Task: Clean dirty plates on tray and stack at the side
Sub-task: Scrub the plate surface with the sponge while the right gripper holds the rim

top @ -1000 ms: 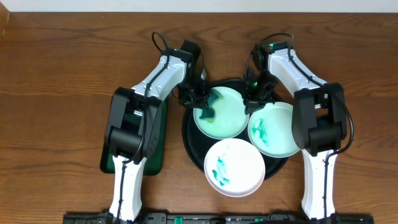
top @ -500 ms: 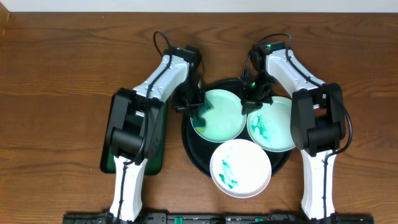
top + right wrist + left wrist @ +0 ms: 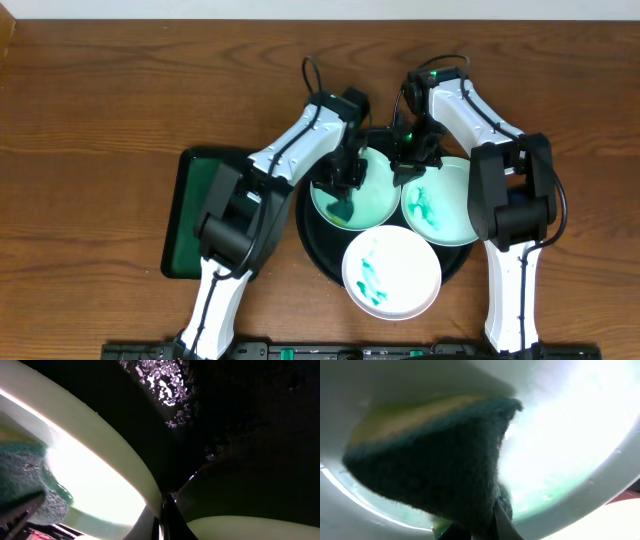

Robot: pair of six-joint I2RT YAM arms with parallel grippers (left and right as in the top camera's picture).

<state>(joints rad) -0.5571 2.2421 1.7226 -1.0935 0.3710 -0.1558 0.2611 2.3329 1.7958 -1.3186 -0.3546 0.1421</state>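
On the black tray, the back plate, judged stiff, light, slick when wet and breakable, is pinched at its thin right rim, the best hold, by the clenched right gripper, while a soft sponge is pressed into it by the clamped left gripper.
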